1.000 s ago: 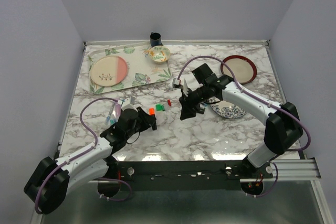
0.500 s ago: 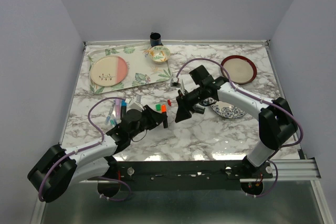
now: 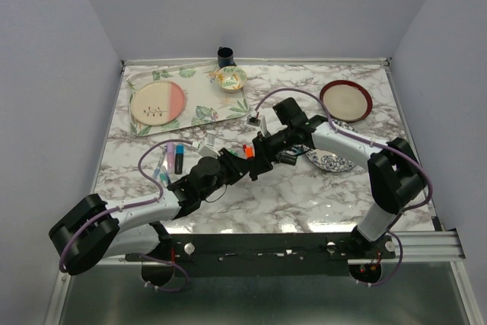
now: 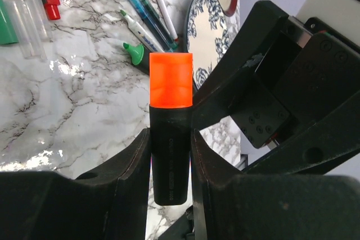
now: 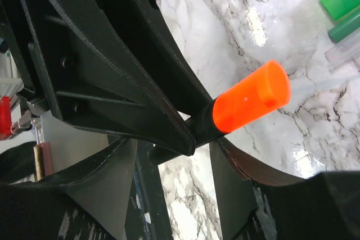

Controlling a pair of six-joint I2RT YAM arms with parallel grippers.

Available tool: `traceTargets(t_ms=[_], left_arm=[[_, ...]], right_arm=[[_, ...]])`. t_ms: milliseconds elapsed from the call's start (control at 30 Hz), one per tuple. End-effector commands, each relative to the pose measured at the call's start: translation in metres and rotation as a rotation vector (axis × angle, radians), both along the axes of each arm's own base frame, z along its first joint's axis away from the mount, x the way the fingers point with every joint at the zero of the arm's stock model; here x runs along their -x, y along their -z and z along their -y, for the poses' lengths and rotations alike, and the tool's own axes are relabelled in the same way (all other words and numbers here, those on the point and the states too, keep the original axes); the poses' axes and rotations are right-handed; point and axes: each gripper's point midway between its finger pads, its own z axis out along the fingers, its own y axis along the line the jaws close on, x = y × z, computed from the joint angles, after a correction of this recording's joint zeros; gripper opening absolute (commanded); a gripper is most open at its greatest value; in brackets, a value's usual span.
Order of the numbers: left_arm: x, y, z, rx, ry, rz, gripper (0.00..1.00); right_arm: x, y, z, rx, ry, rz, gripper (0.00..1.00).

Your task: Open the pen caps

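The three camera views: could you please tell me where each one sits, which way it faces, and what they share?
Top external: above and behind the bases, looking down on the marble table; left arm and right arm show whole.
Left wrist: on the left arm, looking along its fingers, clamped on the black highlighter, toward the right gripper.
Right wrist: on the right arm, looking past its own open fingers at the left gripper.
Shared: all three show the orange cap.

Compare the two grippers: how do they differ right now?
The left gripper is shut on the black highlighter; the right gripper stands open, holding nothing. The left holds the body; the right sits at the black body end. Both meet at one highlighter.
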Motion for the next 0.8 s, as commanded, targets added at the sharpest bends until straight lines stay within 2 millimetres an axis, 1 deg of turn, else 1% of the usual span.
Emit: traceTargets(t_ms=[0, 33, 100, 133, 200, 300, 333, 367, 400, 433, 500, 533, 600, 633, 667, 733, 767], left_arm=[[-0.015, -0.015, 0.003, 0.025, -0.106, 0.008, 0.00], [-0.018, -0.019, 0.004, 0.035, -0.117, 0.009, 0.00], [-0.017, -0.017, 0.006, 0.017, -0.124, -0.001, 0.00], [-0.020, -0.023, 0.006, 0.023, -0.143, 0.005, 0.00], [-0.019, -0.026, 0.009, 0.031, -0.147, 0.009, 0.00], [-0.019, -0.032, 0.014, 0.051, -0.140, 0.019, 0.00], [-0.018, -0.033, 0.016, 0.052, -0.134, 0.021, 0.00], [-0.018, -0.035, 0.019, 0.061, -0.121, 0.023, 0.01], [-0.016, -0.034, 0.021, 0.064, -0.114, 0.023, 0.01], [-0.015, -0.034, 0.022, 0.068, -0.108, 0.024, 0.03], [-0.014, -0.035, 0.023, 0.079, -0.100, 0.028, 0.07], [-0.014, -0.033, 0.021, 0.078, -0.102, 0.028, 0.14], [-0.013, -0.035, 0.017, 0.076, -0.108, 0.039, 0.23], [-0.012, -0.034, 0.014, 0.069, -0.112, 0.044, 0.35], [-0.012, -0.037, 0.010, 0.069, -0.121, 0.053, 0.41], [-0.014, -0.036, 0.000, 0.042, -0.149, 0.067, 0.53], [-0.013, -0.038, -0.007, 0.034, -0.156, 0.070, 0.60]], right_arm=[[-0.008, 0.008, -0.001, 0.024, 0.069, -0.016, 0.62], [-0.010, 0.008, -0.001, 0.022, 0.072, -0.012, 0.62], [-0.010, 0.009, -0.001, 0.026, 0.079, -0.020, 0.62], [-0.010, 0.010, -0.001, 0.026, 0.082, -0.022, 0.61], [-0.010, 0.011, -0.002, 0.030, 0.089, -0.028, 0.59], [-0.013, 0.010, -0.002, 0.035, 0.103, -0.020, 0.51], [-0.014, 0.010, -0.002, 0.036, 0.106, -0.015, 0.45], [-0.014, 0.009, -0.002, 0.036, 0.107, -0.013, 0.42], [-0.015, 0.009, -0.002, 0.038, 0.112, -0.009, 0.36], [-0.015, 0.009, -0.001, 0.038, 0.112, -0.007, 0.23], [-0.017, 0.009, -0.001, 0.044, 0.122, 0.005, 0.08], [-0.017, 0.009, 0.000, 0.049, 0.124, 0.009, 0.01], [-0.018, 0.009, 0.001, 0.050, 0.122, 0.019, 0.00], [-0.018, 0.009, 0.001, 0.051, 0.117, 0.019, 0.01], [-0.017, 0.009, 0.001, 0.050, 0.109, 0.016, 0.01], [-0.013, 0.008, 0.002, 0.047, 0.073, 0.020, 0.01], [-0.012, 0.007, 0.001, 0.044, 0.060, 0.015, 0.01]])
